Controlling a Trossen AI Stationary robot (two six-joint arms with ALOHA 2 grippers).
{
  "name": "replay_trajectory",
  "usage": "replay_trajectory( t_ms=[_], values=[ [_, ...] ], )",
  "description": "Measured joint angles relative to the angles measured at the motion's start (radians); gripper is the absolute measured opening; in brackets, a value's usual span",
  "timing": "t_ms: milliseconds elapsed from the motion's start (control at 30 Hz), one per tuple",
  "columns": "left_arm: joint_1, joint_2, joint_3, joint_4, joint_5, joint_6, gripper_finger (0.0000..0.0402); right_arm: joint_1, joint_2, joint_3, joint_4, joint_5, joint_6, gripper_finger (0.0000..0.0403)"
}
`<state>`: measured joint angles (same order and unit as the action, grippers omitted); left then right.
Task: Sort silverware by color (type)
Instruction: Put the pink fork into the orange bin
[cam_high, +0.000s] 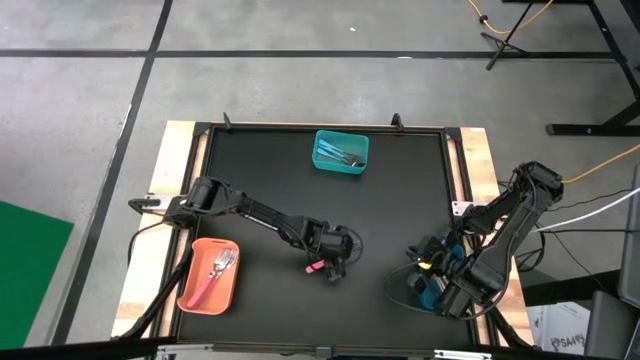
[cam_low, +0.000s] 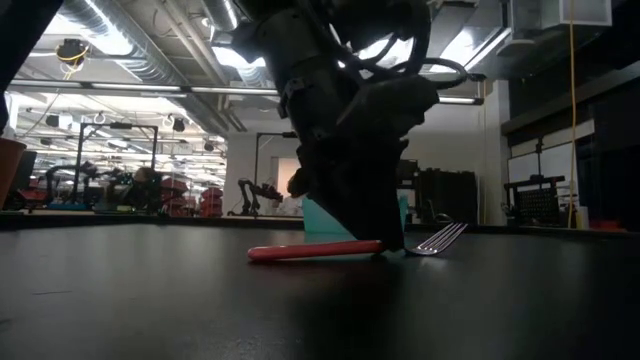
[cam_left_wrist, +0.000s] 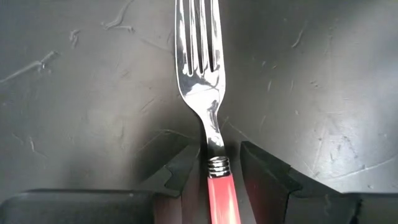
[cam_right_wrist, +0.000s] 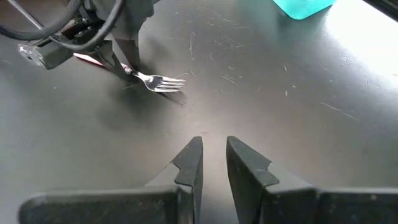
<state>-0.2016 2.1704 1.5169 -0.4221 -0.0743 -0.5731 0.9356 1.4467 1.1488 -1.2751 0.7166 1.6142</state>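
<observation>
A pink-handled fork (cam_left_wrist: 208, 106) lies flat on the black table near its middle (cam_high: 315, 267), with its tines (cam_low: 440, 238) pointing toward the right arm. My left gripper (cam_left_wrist: 217, 165) is down at the table over it and open. Its fingers stand on either side of the handle, just behind the metal collar, with a thin gap on each side. My right gripper (cam_right_wrist: 213, 149) hangs over the table's right near part (cam_high: 420, 268), well away from the fork (cam_right_wrist: 155, 81). Its fingers are a narrow gap apart with nothing between them.
A teal bin (cam_high: 341, 152) holding blue-handled utensils stands at the far middle of the table. An orange bin (cam_high: 208, 275) with pink-handled forks sits at the near left. The table between the two arms is bare black surface.
</observation>
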Motion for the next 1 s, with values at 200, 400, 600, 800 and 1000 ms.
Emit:
replay_trajectory(
  t_ms=[200,400,600,800,1000],
  values=[
    [0.008,0.000,0.000,-0.005,0.021,-0.029,0.0110,0.000,0.000,0.000,0.002,0.001,0.000,0.0062],
    [0.009,0.000,0.000,-0.013,0.018,-0.048,0.0110,0.000,0.000,0.000,0.002,0.002,0.000,0.0062],
    [0.013,0.000,0.000,-0.020,0.024,-0.046,0.0109,0.000,0.000,0.000,0.003,0.002,0.000,0.0062],
    [0.015,0.001,0.000,-0.028,0.024,-0.047,0.0071,0.000,0.000,0.000,0.003,0.002,0.000,0.0062],
    [0.023,0.001,0.000,-0.030,0.042,-0.049,0.0032,0.000,0.000,0.000,0.003,0.001,0.000,0.0062]
  ],
)
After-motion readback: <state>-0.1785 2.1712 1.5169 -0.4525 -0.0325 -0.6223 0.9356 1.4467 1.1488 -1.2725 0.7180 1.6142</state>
